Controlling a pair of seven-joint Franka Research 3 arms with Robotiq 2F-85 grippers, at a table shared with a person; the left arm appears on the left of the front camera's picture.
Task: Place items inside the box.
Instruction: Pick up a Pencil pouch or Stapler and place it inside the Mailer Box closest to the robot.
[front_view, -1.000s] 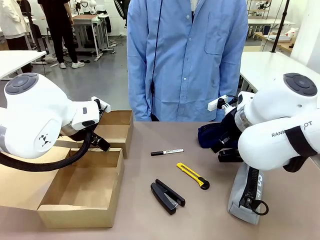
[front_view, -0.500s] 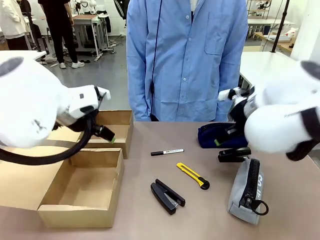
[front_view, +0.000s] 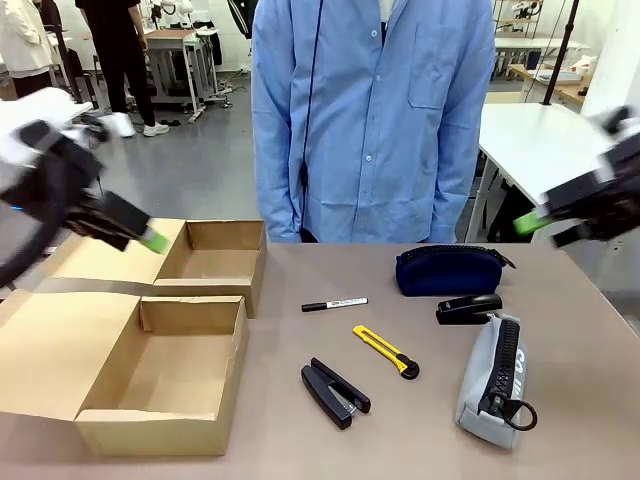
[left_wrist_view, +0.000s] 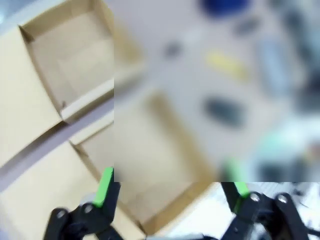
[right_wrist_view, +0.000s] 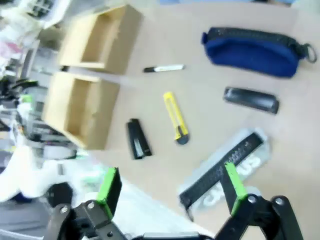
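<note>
The items lie on the brown table: a black marker pen, a yellow utility knife, a black stapler, a second small black stapler, a navy blue zip pouch and a grey zip pencil case. The open cardboard box stands at the left, with nothing inside either compartment. My left gripper hangs blurred above the box's flap, open and holding nothing. My right gripper is raised at the far right, open, well above the pencil case and pouch.
A person in a blue shirt stands at the far side of the table, hands out of sight. The box's wide flap lies flat to the left. Bare tabletop runs between the box and the items.
Both arms have swung up and outward from the table's middle. The right arm has uncovered the navy pouch, the small stapler and the pencil case. No item has moved.
</note>
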